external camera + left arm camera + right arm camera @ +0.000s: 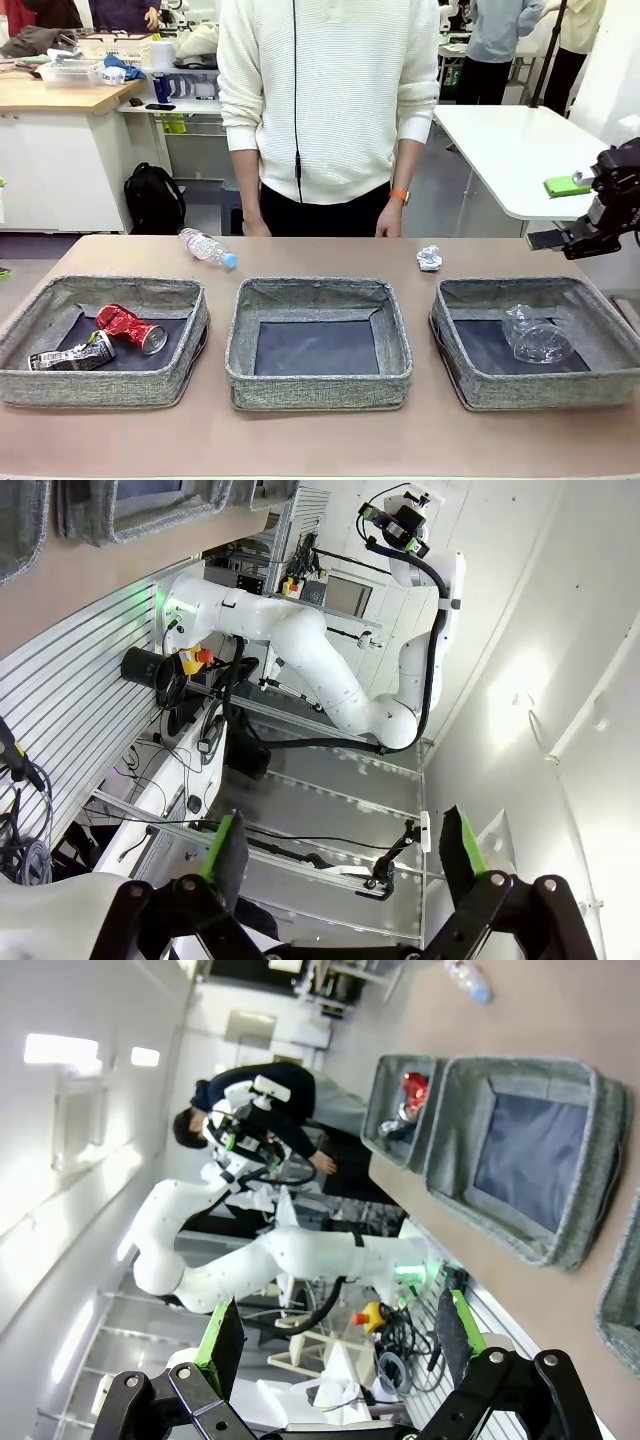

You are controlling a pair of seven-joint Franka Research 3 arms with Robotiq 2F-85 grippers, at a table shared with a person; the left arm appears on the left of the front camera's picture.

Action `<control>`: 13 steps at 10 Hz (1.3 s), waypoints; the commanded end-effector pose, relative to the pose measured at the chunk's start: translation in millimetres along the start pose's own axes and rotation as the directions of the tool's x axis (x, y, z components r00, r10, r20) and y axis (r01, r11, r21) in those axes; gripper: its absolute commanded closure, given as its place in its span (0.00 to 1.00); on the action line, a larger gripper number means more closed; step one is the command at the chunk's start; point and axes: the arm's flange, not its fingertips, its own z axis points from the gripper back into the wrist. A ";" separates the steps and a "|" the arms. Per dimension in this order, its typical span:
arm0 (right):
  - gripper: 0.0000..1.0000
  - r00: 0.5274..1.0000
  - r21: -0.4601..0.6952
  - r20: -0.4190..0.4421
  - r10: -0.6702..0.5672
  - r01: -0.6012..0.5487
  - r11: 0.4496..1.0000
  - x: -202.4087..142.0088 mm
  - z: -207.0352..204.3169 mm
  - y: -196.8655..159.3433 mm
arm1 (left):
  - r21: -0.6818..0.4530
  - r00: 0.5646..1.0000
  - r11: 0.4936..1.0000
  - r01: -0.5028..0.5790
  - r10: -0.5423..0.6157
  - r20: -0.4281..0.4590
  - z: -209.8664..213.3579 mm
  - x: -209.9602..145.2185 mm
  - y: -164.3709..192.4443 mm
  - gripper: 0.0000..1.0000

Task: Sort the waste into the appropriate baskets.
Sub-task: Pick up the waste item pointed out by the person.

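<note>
Two pieces of waste lie loose on the tabletop [320,440], both on the far side, behind the baskets: the clear bottle with blue cap [207,248], lying on its side between the left basket [95,388] and the middle basket [320,385], and the crumpled white paper ball [429,258], between the middle basket and the right basket [540,392]. The crushed red can [132,328] and the dark blue-silver can [72,354] lie together in the left basket, and the clear plastic cup [535,335] lies in the right one. The right gripper [553,213] hangs beyond the right basket, fingers spread wide and empty. The left gripper [343,850] is also spread and empty, and it looks mostly past the tabletop into the room. I think the bottle is the risky one: it is round and smooth, so a finger that touches it off-centre may roll it away toward the far edge. The paper ball is light and may be pushed instead of pinched. A low approach could catch a soft basket wall. The person's hand [388,222] hangs near the paper ball, so a reach there needs care.
</note>
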 end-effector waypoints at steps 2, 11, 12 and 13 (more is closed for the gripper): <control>0.00 1.000 0.018 0.008 0.011 -0.011 1.000 3.7 -1.9 3.9 | 0.013 1.000 1.000 0.018 -0.017 -0.017 2.2 -1.3 -0.4 0.00; 0.00 0.990 -0.333 0.056 0.133 -0.107 0.937 5.1 -5.5 -1.6 | 0.013 1.000 1.000 0.018 -0.017 -0.017 2.2 -1.3 -0.4 0.00; 0.00 0.977 -0.702 -0.113 0.179 -0.206 0.682 14.2 -19.2 -4.3 | 0.013 1.000 1.000 0.018 -0.017 -0.017 2.2 -1.3 -0.4 0.00; 0.00 0.968 -0.908 -0.170 0.182 -0.226 0.353 21.4 -32.7 -7.6 | 0.013 1.000 1.000 0.018 -0.017 -0.017 2.2 -1.3 -0.4 0.00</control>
